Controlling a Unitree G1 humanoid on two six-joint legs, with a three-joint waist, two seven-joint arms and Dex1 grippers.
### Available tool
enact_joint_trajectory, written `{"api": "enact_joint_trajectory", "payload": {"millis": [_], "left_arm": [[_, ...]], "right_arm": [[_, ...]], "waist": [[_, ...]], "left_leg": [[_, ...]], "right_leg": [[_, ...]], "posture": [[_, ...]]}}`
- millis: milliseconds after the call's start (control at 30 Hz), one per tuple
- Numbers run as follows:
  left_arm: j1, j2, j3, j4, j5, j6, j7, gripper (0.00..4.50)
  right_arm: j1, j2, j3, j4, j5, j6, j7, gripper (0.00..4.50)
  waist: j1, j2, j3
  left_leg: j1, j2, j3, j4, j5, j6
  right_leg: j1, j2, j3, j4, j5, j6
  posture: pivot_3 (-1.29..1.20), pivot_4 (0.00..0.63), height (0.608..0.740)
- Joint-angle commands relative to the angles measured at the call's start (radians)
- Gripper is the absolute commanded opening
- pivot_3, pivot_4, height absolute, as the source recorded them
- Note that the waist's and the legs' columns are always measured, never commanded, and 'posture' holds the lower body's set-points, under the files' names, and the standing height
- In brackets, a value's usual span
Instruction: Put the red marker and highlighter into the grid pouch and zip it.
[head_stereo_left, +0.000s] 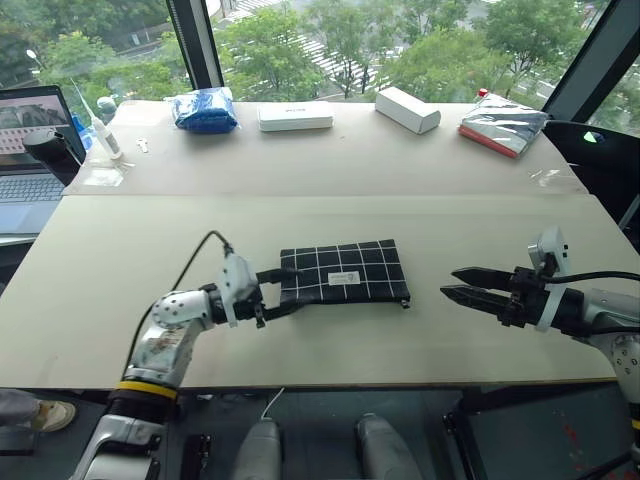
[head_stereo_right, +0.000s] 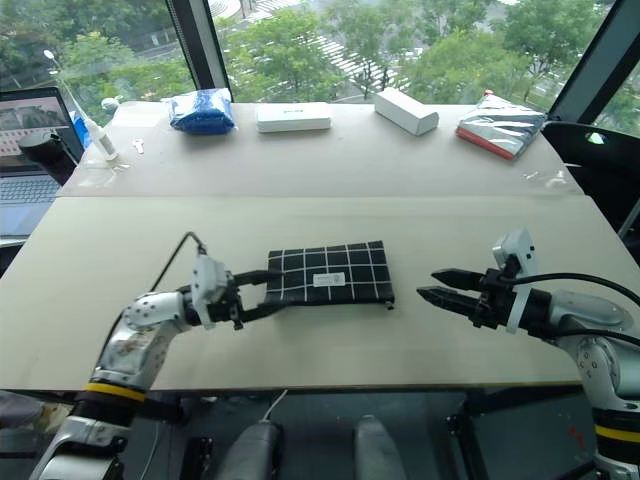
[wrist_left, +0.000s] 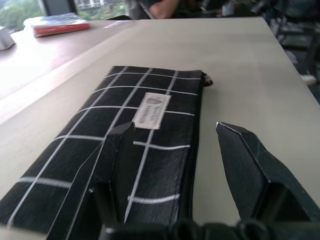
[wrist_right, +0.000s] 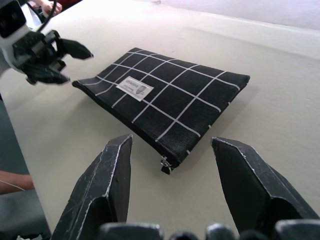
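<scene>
The grid pouch (head_stereo_left: 343, 272) lies flat near the front edge of the bench (head_stereo_left: 120, 260), black with white lines, small white label up, zipper pull at its right end. The left gripper (head_stereo_left: 283, 290) reaches level, fingers spread astride its left end. The right gripper (head_stereo_left: 452, 283) hovers off the pouch's right end, fingers parted, holding nothing.

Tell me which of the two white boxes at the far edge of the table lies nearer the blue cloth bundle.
The flat, long white box, right beside the blue cloth bundle. The chunkier white box sits angled, farther along toward the silver-and-red packet.

Grid pouch (wrist_right: 165, 97) apparently zipped, flat
</scene>
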Motion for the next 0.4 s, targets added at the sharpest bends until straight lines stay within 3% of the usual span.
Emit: {"api": "enact_joint_trajectory", "payload": {"millis": [33,233,400], "left_arm": [[0.115,0.013,0.17,-0.16,-0.099,0.194,0.196,2.8],[0.302,-0.024,0.342,-0.261,-0.117,0.235,0.356,2.8],[0.366,-0.069,0.397,-0.277,-0.117,0.215,0.403,2.8]], "right_arm": [[-0.027,0.007,0.019,0.058,-0.058,-0.082,0.0,2.83],[-0.058,0.052,0.044,0.176,-0.115,-0.153,-0.019,2.83],[-0.077,0.078,0.046,0.234,-0.133,-0.178,-0.026,2.83]], "waist": [[-0.002,0.0,0.0],[0.001,0.0,0.0],[0.008,0.0,0.0]], "left_leg": [[0.0,0.0,0.0,0.0,0.0,0.0],[0.001,0.0,0.0,-0.001,0.0,0.0],[0.001,0.0,0.001,0.0,0.0,0.0]], "right_leg": [[0.0,0.0,0.0,0.0,0.0,0.0],[0.0,0.0,0.0,0.0,0.0,-0.001],[0.001,0.0,0.0,-0.001,0.0,-0.001]], "posture": [[0.0,0.15,0.74],[0.0,0.15,0.74],[0.0,0.15,0.74]]}}
